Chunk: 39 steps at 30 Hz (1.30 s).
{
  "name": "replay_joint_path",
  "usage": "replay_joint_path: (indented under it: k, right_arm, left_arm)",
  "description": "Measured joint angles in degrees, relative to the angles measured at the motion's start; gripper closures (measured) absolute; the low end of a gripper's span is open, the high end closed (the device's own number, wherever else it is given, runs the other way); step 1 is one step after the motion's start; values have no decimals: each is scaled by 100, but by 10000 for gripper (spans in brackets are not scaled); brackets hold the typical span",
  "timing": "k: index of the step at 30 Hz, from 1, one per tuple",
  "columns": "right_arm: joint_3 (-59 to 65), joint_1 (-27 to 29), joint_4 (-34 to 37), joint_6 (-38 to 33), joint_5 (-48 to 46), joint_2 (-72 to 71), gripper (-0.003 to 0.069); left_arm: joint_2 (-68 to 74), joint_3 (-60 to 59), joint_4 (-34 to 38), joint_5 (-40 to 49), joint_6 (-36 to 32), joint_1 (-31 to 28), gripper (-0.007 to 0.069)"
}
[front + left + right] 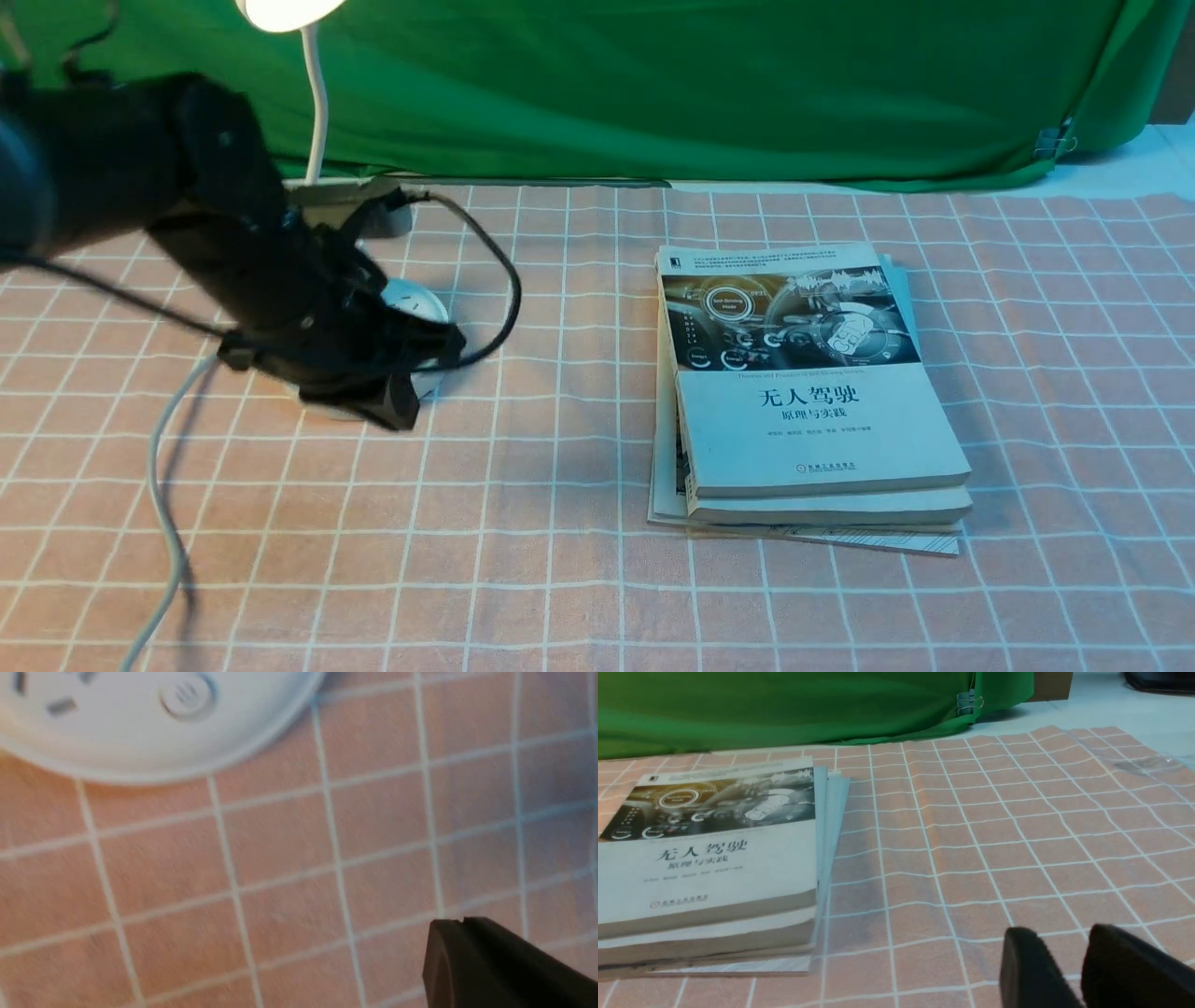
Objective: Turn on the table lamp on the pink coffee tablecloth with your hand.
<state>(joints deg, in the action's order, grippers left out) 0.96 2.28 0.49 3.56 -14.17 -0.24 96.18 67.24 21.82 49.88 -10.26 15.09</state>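
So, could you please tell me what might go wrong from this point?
1. The head of the table lamp already glows, so another press on the button by the left gripper would likely switch it off again.
2. The arm's loose black cable loops beside the lamp base. It could snag and drag the lamp when the arm pulls away.

Front cam: robot side, between arms, faces forward and down across the pink coffee tablecloth (560,579) to the green backdrop (700,84). Left wrist cam: very close, looks down at the table lamp (140,732) base, at front view's 9 o'clock. Right wrist cam: low, near the cloth. It shares the book stack (705,858) at front view's 3 o'clock.
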Motion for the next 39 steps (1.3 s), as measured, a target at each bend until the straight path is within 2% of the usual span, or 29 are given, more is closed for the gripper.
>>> replay_joint_path:
  k: [7, 11, 12, 15, 18, 27, 31, 35, 39]
  right_arm:
    - [0, 0, 0, 0, -2, 0, 418]
    - [0, 0, 0, 0, -2, 0, 418]
    - [0, 0, 0, 0, -2, 0, 418]
    - [0, 0, 0, 0, -2, 0, 418]
    - [0, 0, 0, 0, -2, 0, 418]
    - [0, 0, 0, 0, -2, 0, 418]
    - [-2, 0, 0, 0, -2, 0, 418]
    - [-2, 0, 0, 0, -2, 0, 418]
    - [-2, 0, 0, 0, -2, 0, 418]
  left_arm:
    - [-2215, -1613, 794, -746, -798, 0, 602]
    - [-3875, -2646, 822, -2270, -899, 0, 602]
    - [-3875, -2688, 808, -2334, -899, 0, 602]
    - [-4899, -3356, 667, -3263, -913, 0, 602]
    - [-5349, -3671, 568, -3551, -915, 0, 602]
    - [-5927, -4070, 521, -3616, -915, 0, 602]
    - [-6103, -4142, -324, -3572, -915, 62, 602]
    - [-7037, -4458, -1444, -3449, -813, 60, 602]
    - [-7772, -4806, -1880, -3430, -528, -34, 602]
